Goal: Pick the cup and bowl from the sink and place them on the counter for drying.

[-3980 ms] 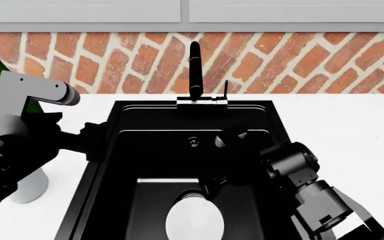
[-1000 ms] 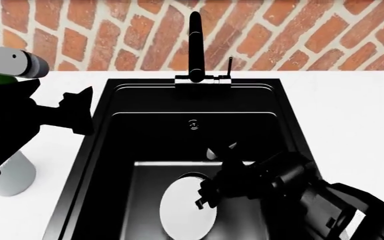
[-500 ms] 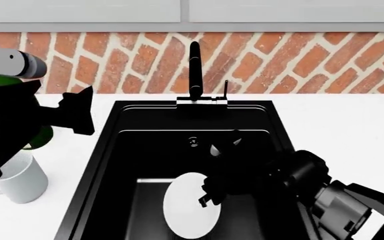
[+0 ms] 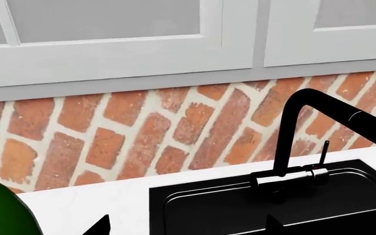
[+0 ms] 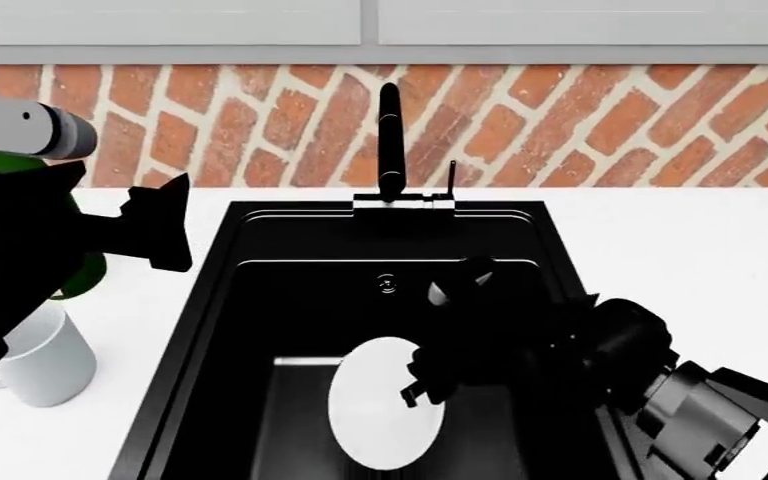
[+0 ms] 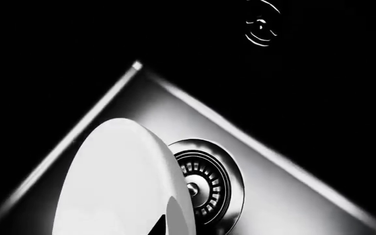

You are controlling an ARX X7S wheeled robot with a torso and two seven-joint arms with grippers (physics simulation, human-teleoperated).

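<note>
Red brick wall (image 5: 598, 125) w/ white cabinets (image 4: 109, 44) above backs a plain white counter (image 5: 704, 260); set into it is the black sink (image 5: 224, 330) w/ tall black faucet (image 5: 390, 140). Right gripper (image 5: 427, 382) is down inside the basin, fingers pinched on the right edge of the bowl (image 5: 377, 415), which is tipped up off the sink floor; right wrist view shows the bowl (image 6: 119, 181) standing on edge just beside the round metal drain (image 6: 207, 178), a dark fingertip at its rim. Left gripper (image 5: 157, 225) hangs above the counter at the sink's left rim, nothing in it; its jaw gap can't be made out, black on black. The cup (image 5: 44, 355) stands upright on the counter, left of the sink, under the left arm, next to a green bottle (image 5: 77, 275). No brands, labels or writing readable anywhere.
</note>
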